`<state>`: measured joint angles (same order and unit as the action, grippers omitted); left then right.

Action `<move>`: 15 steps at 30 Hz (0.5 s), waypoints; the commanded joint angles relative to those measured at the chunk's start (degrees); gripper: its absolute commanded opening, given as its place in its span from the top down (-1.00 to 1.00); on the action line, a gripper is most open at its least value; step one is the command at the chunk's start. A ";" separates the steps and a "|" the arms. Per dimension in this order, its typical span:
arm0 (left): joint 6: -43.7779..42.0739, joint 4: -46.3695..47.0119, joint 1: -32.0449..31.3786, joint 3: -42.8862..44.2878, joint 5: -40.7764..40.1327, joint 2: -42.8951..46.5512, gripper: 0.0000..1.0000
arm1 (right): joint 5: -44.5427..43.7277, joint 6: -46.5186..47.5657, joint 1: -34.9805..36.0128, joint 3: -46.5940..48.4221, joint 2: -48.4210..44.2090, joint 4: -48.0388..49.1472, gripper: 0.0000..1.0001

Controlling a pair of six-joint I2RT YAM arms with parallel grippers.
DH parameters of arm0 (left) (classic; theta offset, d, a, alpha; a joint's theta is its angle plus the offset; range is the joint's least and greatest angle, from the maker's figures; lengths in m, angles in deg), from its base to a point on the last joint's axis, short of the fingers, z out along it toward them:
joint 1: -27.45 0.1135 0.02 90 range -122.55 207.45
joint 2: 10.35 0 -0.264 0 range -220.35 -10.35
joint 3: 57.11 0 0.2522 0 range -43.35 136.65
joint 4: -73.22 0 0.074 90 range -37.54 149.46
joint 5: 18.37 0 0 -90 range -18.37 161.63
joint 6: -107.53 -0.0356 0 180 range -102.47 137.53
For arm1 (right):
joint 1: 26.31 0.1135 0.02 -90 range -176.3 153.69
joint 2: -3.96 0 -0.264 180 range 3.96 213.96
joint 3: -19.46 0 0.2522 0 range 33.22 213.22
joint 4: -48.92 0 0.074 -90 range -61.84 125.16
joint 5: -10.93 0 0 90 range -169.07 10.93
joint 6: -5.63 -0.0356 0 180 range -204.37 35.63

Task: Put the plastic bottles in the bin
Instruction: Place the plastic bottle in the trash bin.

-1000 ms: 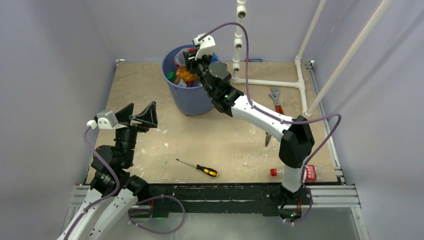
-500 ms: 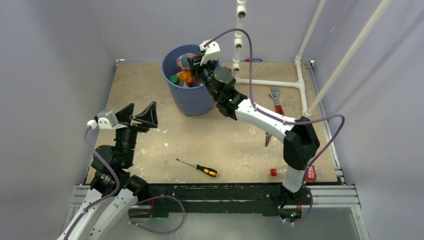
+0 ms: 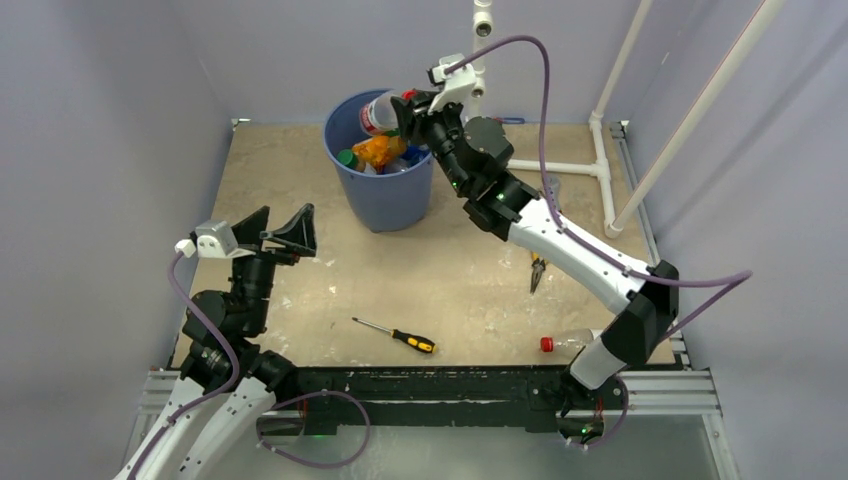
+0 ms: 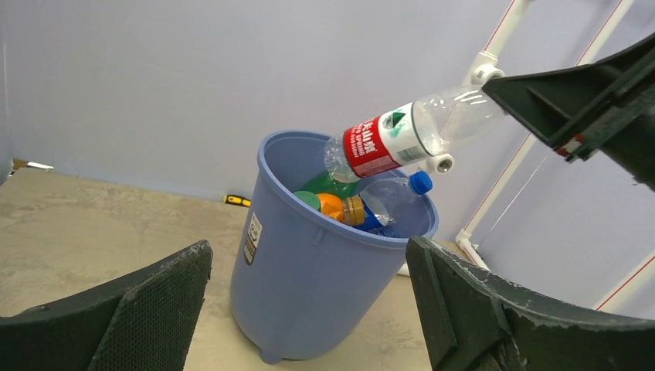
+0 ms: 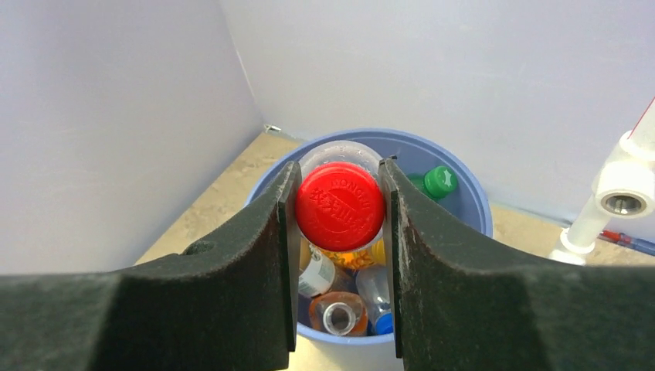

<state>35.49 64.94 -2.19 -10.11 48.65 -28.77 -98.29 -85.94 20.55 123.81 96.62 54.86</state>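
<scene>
The held bottle [image 4: 402, 135] is clear, with a red and white label and a red cap [image 5: 340, 205]. The 2 fingers of the right gripper [image 5: 338, 178] clamp it at the cap. It is tilted, with its bottom a little lower and pointing away from the gripper, above the bin [image 4: 309, 286]. The bin is round, blue and upright, just below the gripper. Inside it lie several bottles [image 4: 363, 205]: orange, green, and 1 with a blue cap. 1 more bottle [image 3: 572, 340], clear with a red cap, lies on the table [image 3: 300, 180], well apart from the gripper, at the near edge.
</scene>
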 commanded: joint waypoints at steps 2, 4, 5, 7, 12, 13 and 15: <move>0.17 1.07 0.38 1.41 0.95 -0.56 -0.90 | 6.04 -1.00 -0.09 2.91 -3.90 -10.81 1.00; 0.24 1.11 0.38 1.47 1.37 -0.73 -0.90 | 7.92 -2.00 -0.09 5.14 -3.72 -16.62 1.00; 0.28 1.09 0.38 1.48 1.59 -0.79 -0.90 | 8.58 -2.41 -0.09 6.60 -3.49 -19.03 1.00; 0.24 1.22 0.43 1.41 1.96 -0.91 -0.90 | 9.56 -3.08 -0.09 9.81 -2.31 -26.37 1.00; 0.37 1.35 0.47 1.40 2.43 -1.42 -0.91 | 12.01 -3.45 -0.04 11.90 -0.53 -35.31 1.00; 0.33 1.33 0.47 1.40 2.63 -1.59 -0.91 | 11.60 -3.45 -0.01 11.47 -0.25 -35.89 1.00; 0.41 1.40 0.47 1.43 3.00 -1.91 -0.91 | 10.97 -3.52 -0.01 10.58 0.93 -37.24 1.00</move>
<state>35.51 64.96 -2.17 -10.11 50.07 -29.73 -88.46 -88.60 20.55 133.95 95.77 24.98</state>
